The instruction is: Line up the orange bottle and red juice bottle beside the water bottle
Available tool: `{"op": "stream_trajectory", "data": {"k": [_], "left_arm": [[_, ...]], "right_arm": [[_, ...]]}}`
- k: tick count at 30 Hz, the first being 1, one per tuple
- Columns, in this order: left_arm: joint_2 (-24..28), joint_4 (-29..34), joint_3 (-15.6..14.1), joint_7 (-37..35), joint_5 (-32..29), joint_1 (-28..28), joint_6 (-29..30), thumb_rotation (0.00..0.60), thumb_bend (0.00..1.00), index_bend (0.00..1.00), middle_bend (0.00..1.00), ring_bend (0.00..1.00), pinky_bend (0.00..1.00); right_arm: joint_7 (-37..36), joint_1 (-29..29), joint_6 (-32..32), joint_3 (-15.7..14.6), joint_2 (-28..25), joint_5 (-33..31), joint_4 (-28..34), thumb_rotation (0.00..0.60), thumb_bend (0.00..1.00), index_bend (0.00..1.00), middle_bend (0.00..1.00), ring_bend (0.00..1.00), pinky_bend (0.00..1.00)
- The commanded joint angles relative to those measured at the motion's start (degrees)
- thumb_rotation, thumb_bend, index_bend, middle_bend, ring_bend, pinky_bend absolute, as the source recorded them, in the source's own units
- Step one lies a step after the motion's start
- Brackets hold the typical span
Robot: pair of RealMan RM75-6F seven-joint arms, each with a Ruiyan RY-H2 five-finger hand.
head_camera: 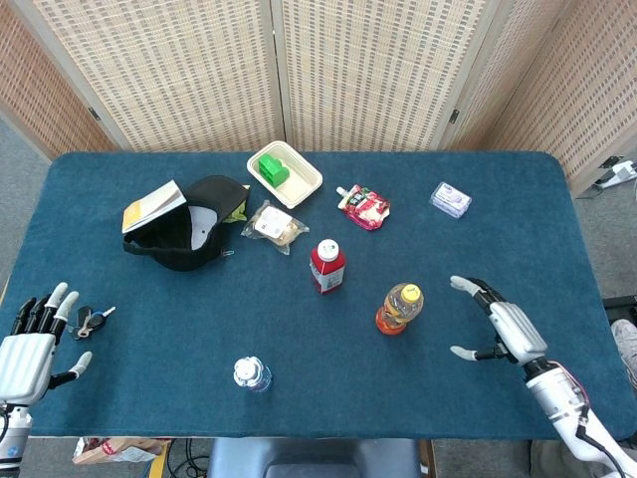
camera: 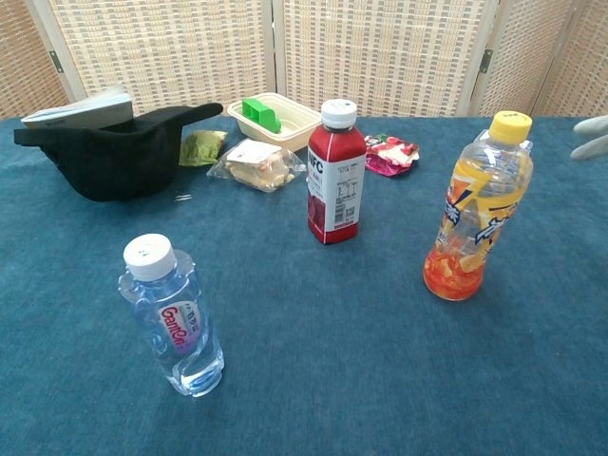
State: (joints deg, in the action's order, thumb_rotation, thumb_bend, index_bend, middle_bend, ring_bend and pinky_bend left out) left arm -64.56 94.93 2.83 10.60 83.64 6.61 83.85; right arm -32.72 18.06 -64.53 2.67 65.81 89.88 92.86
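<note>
Blue cloth is covering the tabletop (head_camera: pixel 149 299). Three bottles are standing upright on it, well apart from one another. Water bottle (head_camera: pixel 252 374), white cap, is sitting near my front edge, left of centre. Red juice bottle (head_camera: pixel 326 267) is standing further back, up and right of the water bottle. Orange bottle (head_camera: pixel 399 309), yellow cap, is standing right of the red one and a little nearer to me. No two bottles are touching.

My right hand (head_camera: pixel 503 325) is hovering over the cloth just right of the orange bottle, fingers (head_camera: pixel 466 285) spread apart, thumb out, holding nothing, not touching the bottle. In the chest view only two pale fingertips are showing at the right edge.

My left hand (head_camera: pixel 28 351) is hovering at the front left corner, fingers splayed, gripping nothing. A bunch of keys (head_camera: pixel 92 320) is lying just beside it.

Further back are lying a black cap (head_camera: pixel 189 236) with a booklet (head_camera: pixel 152 205) on it, a wrapped snack (head_camera: pixel 273 225), a tray (head_camera: pixel 301 185) holding a green block (head_camera: pixel 271 168), a red pouch (head_camera: pixel 364 206) and a small packet (head_camera: pixel 451 199).
</note>
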Motion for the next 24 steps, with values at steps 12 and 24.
{"op": "stream_trajectory", "data": {"k": [12,24], "left_arm": [[0.26,0.07,-0.08,-0.46,0.41,0.0,0.11,0.6,0.23,0.0,0.0,0.0,0.0],[0.44,-0.18,-0.08,-1.03,0.49,-0.1,0.25,0.6,0.23,0.0,0.0,0.0,0.0]], "right_arm": [[-20.23,8.85,6.31,0.69,10.12,1.41,-9.95,0.6,0.02,0.11,0.15,0.04,0.12],[-26.3,13.31,7.79,-0.16,14.86,2.72,-14.66,0.6,0.03,0.12,0.2,0.08,0.12]]}}
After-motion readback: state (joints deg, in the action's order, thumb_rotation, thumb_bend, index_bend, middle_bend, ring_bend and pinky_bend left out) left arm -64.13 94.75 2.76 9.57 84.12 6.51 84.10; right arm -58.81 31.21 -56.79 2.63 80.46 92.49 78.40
